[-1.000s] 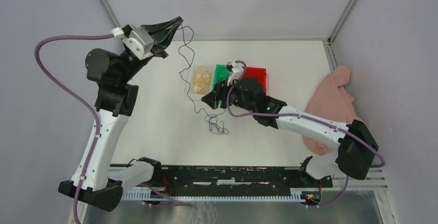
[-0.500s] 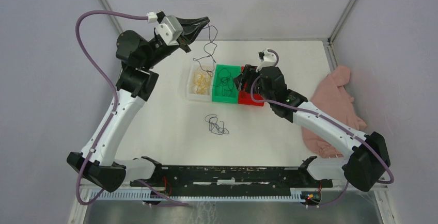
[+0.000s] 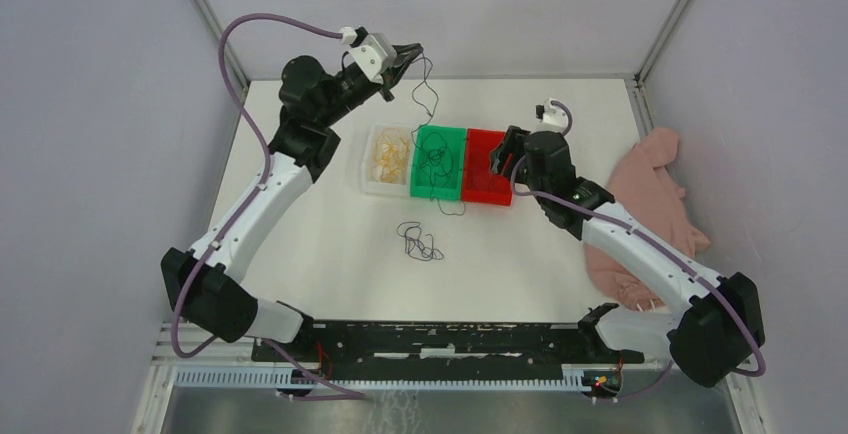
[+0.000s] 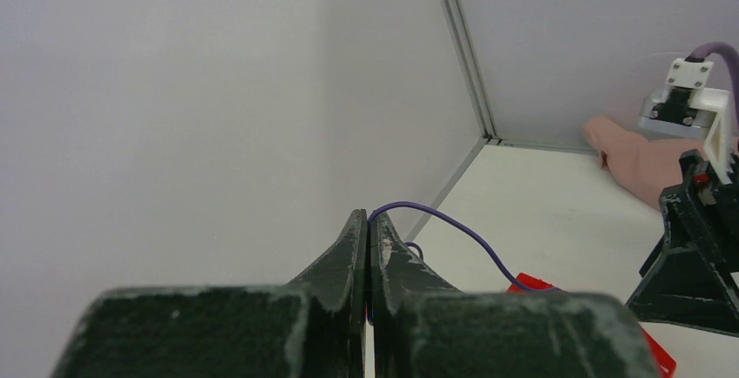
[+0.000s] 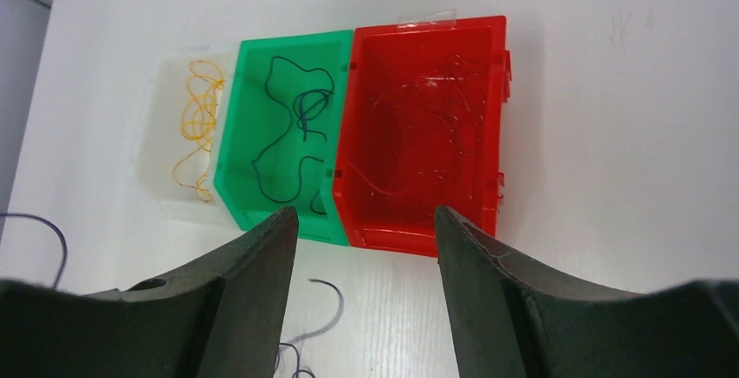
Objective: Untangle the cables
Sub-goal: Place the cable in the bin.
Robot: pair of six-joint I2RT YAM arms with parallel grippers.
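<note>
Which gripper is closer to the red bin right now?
Right. The right gripper hovers open over the red bin's right side; the left gripper, shut on the dark cable, is raised behind the green bin.

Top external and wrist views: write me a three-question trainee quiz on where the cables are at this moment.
1. True or false: the left end effector is shut on a dark cable.
2. Which colour of bin holds the yellow cable? A white, B green, C red.
3. What lies on the bare table, nearer the arm bases than the bins?

Key
1. True.
2. A, the white bin.
3. A loose dark cable tangle.
</note>
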